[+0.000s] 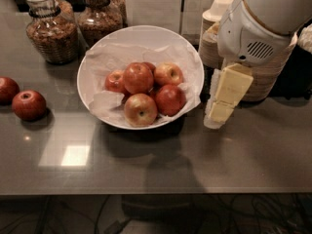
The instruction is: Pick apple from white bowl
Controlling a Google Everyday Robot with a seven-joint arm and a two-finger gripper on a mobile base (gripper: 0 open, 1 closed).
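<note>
The white bowl (92,65), lined with crinkled white paper, sits on the grey counter at centre. It holds several apples. The biggest, mostly red apple (138,77) with a stem dimple lies on top of the pile. Around it are a yellower apple (140,109), a deep-red apple (170,99), another apple (168,74) and one at the left (115,82). My gripper (218,115), with cream-coloured fingers pointing down, hangs just right of the bowl's rim, above the counter and apart from the apples. It holds nothing.
Two dark red apples (29,105) (7,88) lie on the counter at far left. Two glass jars of granola (51,29) (101,14) stand behind the bowl. Stacked beige disposable bowls (268,74) stand behind my arm at right. The counter's front edge (146,193) runs below.
</note>
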